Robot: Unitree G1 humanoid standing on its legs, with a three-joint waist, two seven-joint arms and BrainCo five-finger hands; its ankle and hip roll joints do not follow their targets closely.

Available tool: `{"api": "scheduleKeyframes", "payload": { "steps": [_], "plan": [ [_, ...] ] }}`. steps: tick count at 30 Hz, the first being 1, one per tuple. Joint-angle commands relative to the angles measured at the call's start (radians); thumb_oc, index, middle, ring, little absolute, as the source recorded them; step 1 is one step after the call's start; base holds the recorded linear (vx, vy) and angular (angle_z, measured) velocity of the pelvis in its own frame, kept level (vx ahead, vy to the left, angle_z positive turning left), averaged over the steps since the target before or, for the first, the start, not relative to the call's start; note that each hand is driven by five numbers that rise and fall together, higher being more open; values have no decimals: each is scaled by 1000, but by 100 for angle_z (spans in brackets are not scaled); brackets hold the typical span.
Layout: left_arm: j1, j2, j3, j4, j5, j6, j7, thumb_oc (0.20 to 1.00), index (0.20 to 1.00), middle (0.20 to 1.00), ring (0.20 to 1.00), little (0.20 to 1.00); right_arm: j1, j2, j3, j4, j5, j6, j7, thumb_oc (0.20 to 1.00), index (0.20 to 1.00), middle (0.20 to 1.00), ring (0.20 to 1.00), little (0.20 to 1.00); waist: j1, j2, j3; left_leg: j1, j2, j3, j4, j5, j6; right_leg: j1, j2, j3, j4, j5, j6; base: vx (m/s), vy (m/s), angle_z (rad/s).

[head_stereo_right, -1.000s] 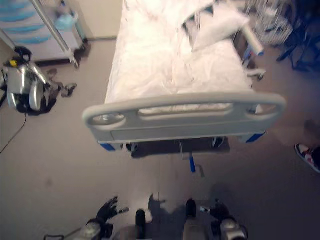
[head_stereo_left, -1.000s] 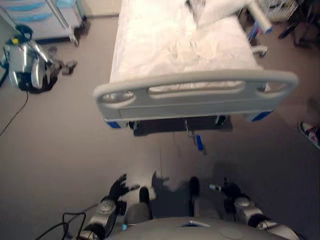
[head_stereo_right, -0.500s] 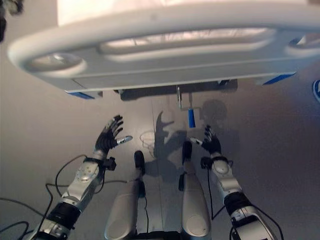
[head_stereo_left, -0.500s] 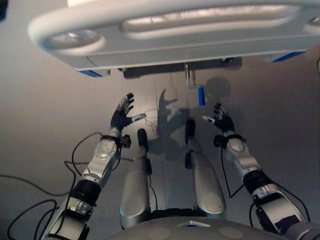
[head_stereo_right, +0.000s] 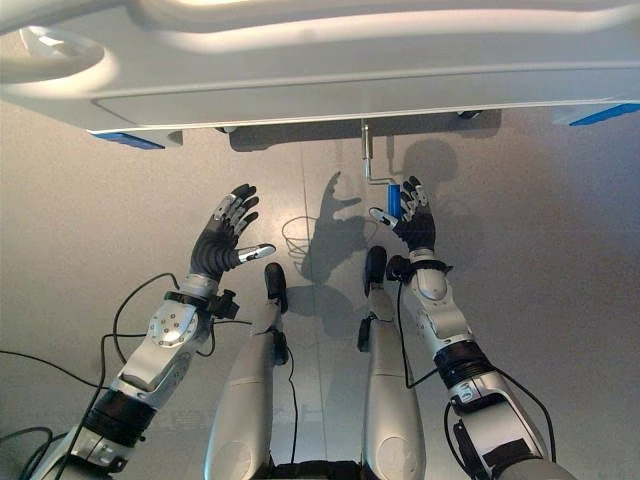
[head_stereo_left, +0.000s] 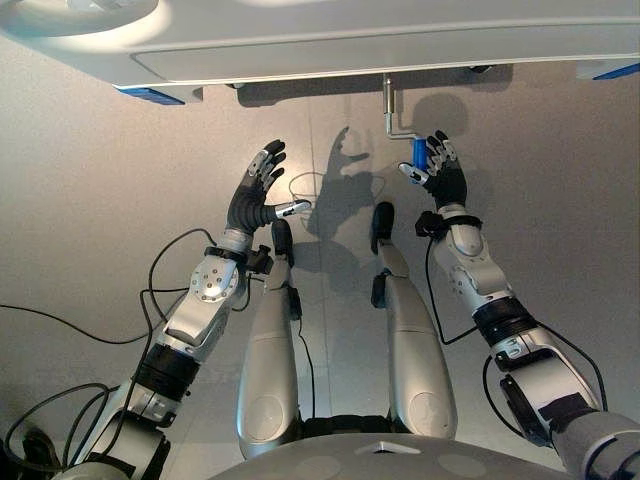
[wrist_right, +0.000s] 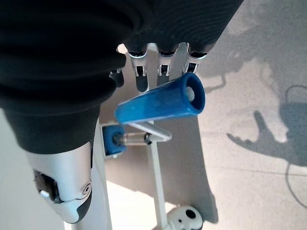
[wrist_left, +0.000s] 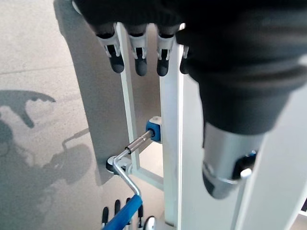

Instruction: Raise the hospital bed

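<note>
The grey footboard (head_stereo_left: 350, 50) of the hospital bed spans the far edge of both eye views. A steel crank (head_stereo_left: 388, 105) hangs down from under its middle and ends in a blue grip (head_stereo_right: 394, 198). My right hand (head_stereo_left: 447, 185) is open right at the grip. In the right wrist view the blue grip (wrist_right: 163, 103) lies across the space between the straight fingers (wrist_right: 163, 67) and the thumb (wrist_right: 62, 201). My left hand (head_stereo_left: 245, 205) is open with spread fingers, over the floor well to the left of the crank. The left wrist view shows its fingers (wrist_left: 136, 57) and the crank's shaft (wrist_left: 139, 142).
Blue corner bumpers (head_stereo_left: 150, 95) sit under the footboard at both ends, the right one (head_stereo_left: 610, 70) near the view's edge. The footboard is beyond both hands. Grey floor (head_stereo_left: 90, 200) lies left and right of the arms.
The camera has moved in closer to the footboard. Both hands have reached forward; the right hand, formerly short of the crank, is now at its blue grip.
</note>
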Motion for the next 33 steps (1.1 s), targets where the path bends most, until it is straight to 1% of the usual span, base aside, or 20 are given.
{"api": "scheduleKeyframes", "payload": {
  "steps": [1,3,4,5,7,8,9,12,13,14,15,16,17,18,19,20,24,29,33],
  "plan": [
    [41,43,-8,-144,-25,-39,3,1000,1000,1000,1000,1000,-48,-21,7,-9,43,-45,-21,1000,1000,1000,1000,1000,24,-16,-24,-59,-16,-36,53,7,29,-8,-56,-5,113,-76,86,0,0,0],
    [37,71,-23,-168,-33,-38,-2,1000,1000,1000,1000,1000,-144,-38,7,96,97,-36,-33,1000,1000,1000,1000,1000,35,-16,-24,-58,-20,-37,57,1,28,-1,-52,-3,108,-76,83,0,0,0],
    [37,71,-23,-169,-33,-38,-2,1000,1000,1000,1000,1000,-145,-38,7,98,97,-37,-32,1000,1000,1000,1000,1000,35,-16,-24,-59,-19,-37,57,1,28,-2,-52,-3,108,-76,83,6,34,0],
    [33,79,-36,-182,-42,-40,-6,1000,1000,1000,1000,1000,-196,-55,10,154,123,-32,-35,1000,1000,1000,1000,1000,39,-16,-24,-58,-20,-38,56,0,28,0,-52,-4,106,-78,82,0,0,0],
    [33,79,-42,-183,-47,-38,-6,1000,1000,1000,1000,1000,-220,-61,14,181,139,-31,-31,1000,1000,1000,1000,1000,41,-16,-24,-59,-21,-37,55,1,28,0,-52,-5,105,-77,81,2,19,6],
    [31,85,-52,-191,-49,-37,-9,1000,1000,1000,1000,1000,-271,-74,23,262,177,-18,-22,1000,1000,1000,1000,1000,46,-15,-24,-59,-21,-36,52,2,27,0,-53,-7,103,-77,81,2,11,9],
    [30,85,-52,-191,-49,-37,-9,1000,1000,1000,1000,1000,-273,-74,23,265,178,-19,-20,1000,1000,1000,1000,1000,46,-15,-24,-60,-21,-36,52,2,27,0,-52,-7,102,-77,81,2,18,7],
    [31,94,-60,-204,-44,-33,-15,1000,1000,1000,1000,1000,-316,-90,47,368,193,16,1,1000,1000,1000,1000,1000,52,-17,-24,-53,-21,-32,43,5,24,3,-51,-10,96,-75,81,0,0,0],
    [27,93,-70,-202,-45,-32,-23,1000,1000,1000,1000,1000,-344,-100,57,474,194,48,27,1000,1000,1000,1000,1000,57,-19,-24,-47,-21,-34,36,7,24,10,-51,-16,91,-73,82,0,0,0],
    [27,92,-70,-202,-45,-32,-23,1000,1000,1000,1000,1000,-345,-101,58,477,194,47,28,1000,1000,1000,1000,1000,56,-19,-24,-47,-21,-34,36,8,24,10,-51,-16,91,-73,82,13,13,4],
    [22,91,-76,-197,-43,-33,-23,1000,1000,1000,1000,1000,-364,-106,66,537,186,68,41,1000,1000,1000,1000,1000,58,-18,-24,-44,-22,-35,33,8,24,14,-50,-19,89,-73,82,16,15,5],
    [6,82,-90,-194,-45,-31,-29,1000,1000,1000,1000,1000,-391,-120,71,648,151,102,51,1000,1000,1000,1000,1000,65,-15,-24,-38,-22,-38,31,8,25,23,-52,-23,85,-72,84,16,18,7],
    [-4,78,-95,-194,-46,-32,-30,1000,1000,1000,1000,1000,-398,-126,77,686,140,114,59,1000,1000,1000,1000,1000,68,-13,-24,-38,-22,-40,30,8,25,25,-52,-27,83,-72,85,12,9,5],
    [-5,77,-95,-193,-46,-32,-30,1000,1000,1000,1000,1000,-399,-126,77,688,140,114,60,1000,1000,1000,1000,1000,68,-13,-24,-38,-22,-40,30,8,24,25,-52,-27,83,-72,85,2,-2,6],
    [-25,70,-99,-193,-44,-34,-33,1000,1000,1000,1000,1000,-403,-141,78,740,124,133,79,1000,1000,1000,1000,1000,72,-10,-24,-39,-24,-44,30,8,25,28,-52,-31,81,-73,86,2,-5,6],
    [-25,70,-99,-193,-44,-34,-33,1000,1000,1000,1000,1000,-404,-141,79,741,124,133,79,1000,1000,1000,1000,1000,72,-9,-24,-39,-24,-44,30,8,25,28,-52,-32,81,-73,86,2,-4,7],
    [-37,61,-105,-190,-35,-34,-48,1000,1000,1000,1000,1000,-412,-168,89,818,76,167,123,1000,1000,1000,1000,1000,81,-3,-24,-40,-25,-48,28,9,26,32,-54,-38,80,-75,87,3,4,2],
    [-37,56,-92,-184,-28,-30,-50,1000,1000,1000,1000,1000,-400,-174,105,823,49,170,144,1000,1000,1000,1000,1000,83,-1,-24,-41,-24,-48,26,9,27,33,-53,-39,79,-77,87,0,0,0],
    [-39,55,-86,-181,-24,-28,-49,1000,1000,1000,1000,1000,-384,-157,113,810,44,170,152,1000,1000,1000,1000,1000,80,-5,-24,-41,-23,-48,25,8,27,36,-52,-39,76,-78,87,0,0,0]
  ]
}}
